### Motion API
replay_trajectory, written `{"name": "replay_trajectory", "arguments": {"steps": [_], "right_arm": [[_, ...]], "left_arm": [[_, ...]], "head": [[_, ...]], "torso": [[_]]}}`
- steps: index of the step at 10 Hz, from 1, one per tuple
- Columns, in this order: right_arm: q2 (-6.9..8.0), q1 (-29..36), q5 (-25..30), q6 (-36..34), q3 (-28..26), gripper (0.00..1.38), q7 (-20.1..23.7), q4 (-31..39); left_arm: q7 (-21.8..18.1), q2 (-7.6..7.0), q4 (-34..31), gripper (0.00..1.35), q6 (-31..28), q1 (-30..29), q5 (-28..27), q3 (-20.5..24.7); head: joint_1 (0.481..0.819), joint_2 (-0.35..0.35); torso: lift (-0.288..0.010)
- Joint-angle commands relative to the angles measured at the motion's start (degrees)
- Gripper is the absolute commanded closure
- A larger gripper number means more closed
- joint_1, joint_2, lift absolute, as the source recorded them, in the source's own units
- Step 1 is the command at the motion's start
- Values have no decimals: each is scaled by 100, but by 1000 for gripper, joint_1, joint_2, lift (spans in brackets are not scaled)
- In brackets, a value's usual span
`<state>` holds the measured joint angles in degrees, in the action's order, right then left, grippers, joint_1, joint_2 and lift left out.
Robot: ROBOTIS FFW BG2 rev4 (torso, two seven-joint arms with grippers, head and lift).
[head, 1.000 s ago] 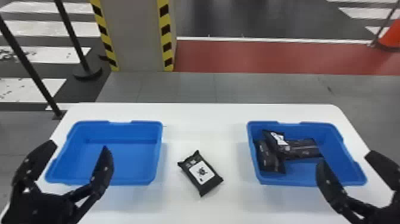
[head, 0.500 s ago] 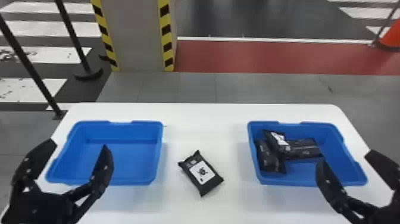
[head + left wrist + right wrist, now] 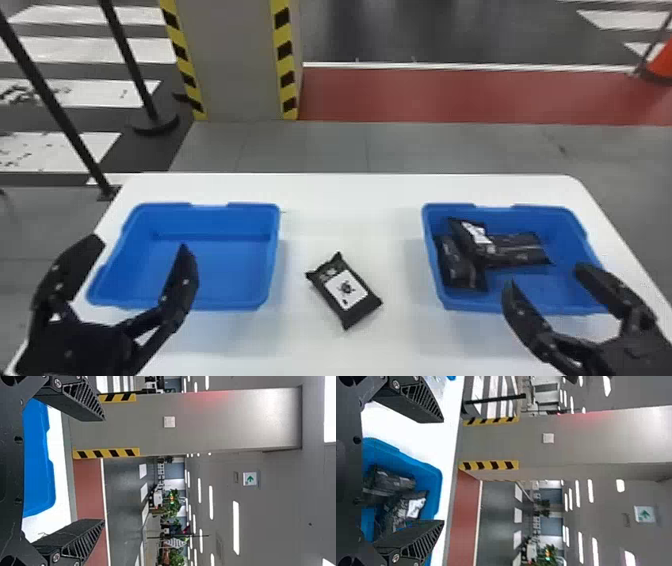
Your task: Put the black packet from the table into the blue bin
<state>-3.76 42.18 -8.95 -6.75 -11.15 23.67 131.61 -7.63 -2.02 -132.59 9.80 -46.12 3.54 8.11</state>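
Note:
The black packet (image 3: 346, 291) with a white label lies flat on the white table between two blue bins. On the left, the blue bin (image 3: 215, 265) holds nothing; the right blue bin (image 3: 565, 295) contains several black packets (image 3: 515, 250). My left gripper (image 3: 142, 242) stands open over the left bin's near side, left of the packet; its spread fingers frame part of the left bin and the hall beyond in the left wrist view. Open too, my right gripper (image 3: 545, 277) is by the right bin's near edge; the right wrist view has the right gripper (image 3: 443, 471) with empty fingers.
The white table (image 3: 350, 195) has bare surface behind and in front of the lone packet. Beyond its far edge are a grey pillar (image 3: 235, 60) with yellow-black stripes and black barrier posts (image 3: 127, 60) at the left.

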Motion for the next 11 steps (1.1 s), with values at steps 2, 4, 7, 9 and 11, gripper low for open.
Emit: {"name": "replay_trajectory", "arguments": {"steps": [2,4,7,9,11], "right_arm": [[-133,-829,72,-660,350,114,147,-568],[-344,-1912,495,-942,967,113,288,-1497],[-476,-3473,667,-998,1961,110,323,-2734],[-582,-4472,621,-1392,2738,90,490,-3662],[-626,-5315,472,-1715,3526,90,560,-4520]], "left_arm": [[-1,0,5,114,4,0,-11,0],[-1,0,5,116,18,28,-11,-23],[-1,0,5,116,-24,70,-34,-57],[-1,0,33,116,-24,155,-45,-69],[-1,0,90,116,-10,267,-68,-103]], "head": [[695,52],[695,92],[695,165],[695,216],[695,278]], "torso": [[-110],[-110],[-110],[-110],[-110]]}}
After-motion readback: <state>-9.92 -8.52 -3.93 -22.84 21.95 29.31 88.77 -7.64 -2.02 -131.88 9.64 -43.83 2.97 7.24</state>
